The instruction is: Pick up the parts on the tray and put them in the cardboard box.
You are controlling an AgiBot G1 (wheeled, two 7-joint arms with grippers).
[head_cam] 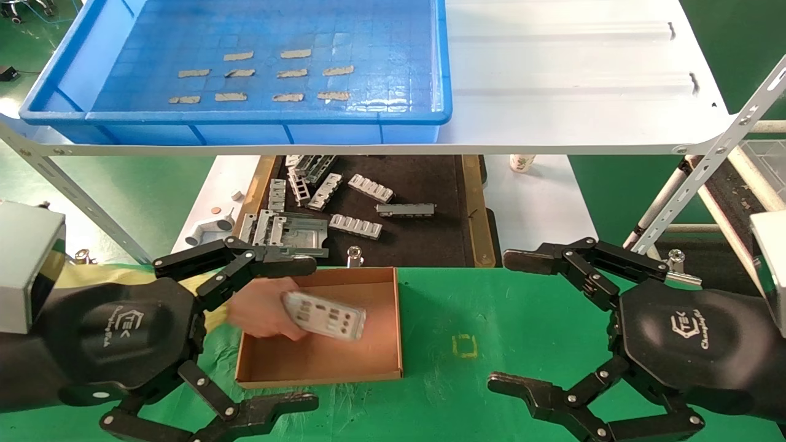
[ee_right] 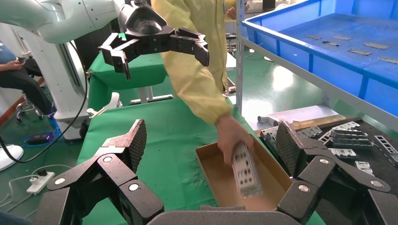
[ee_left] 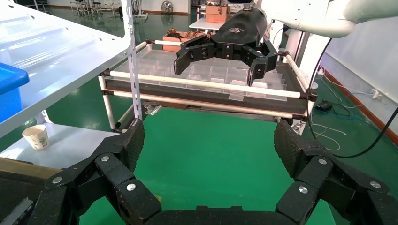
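Note:
The blue tray (head_cam: 264, 116) stands on the upper white shelf; only grey tape strips (head_cam: 236, 56) lie on its floor. A person's hand (head_cam: 258, 307) in a yellow sleeve holds a stack of silver parts (head_cam: 325, 316) just above the floor of the cardboard box (head_cam: 398, 325) on the green table. In the right wrist view the parts (ee_right: 246, 171) hang tilted inside the box (ee_right: 206, 164). My left gripper (head_cam: 311, 333) is open, its fingers either side of the box's left half, touching nothing. To the box's right, my right gripper (head_cam: 502, 322) is open and holds nothing.
Behind the box, under the shelf, a black-floored tray (head_cam: 424, 239) holds several grey ribbed brackets (head_cam: 356, 226). A paper cup (head_cam: 522, 162) stands on the white surface beside it. The white shelf (head_cam: 571, 73) and its slanted struts (head_cam: 706, 166) overhang the back of the table.

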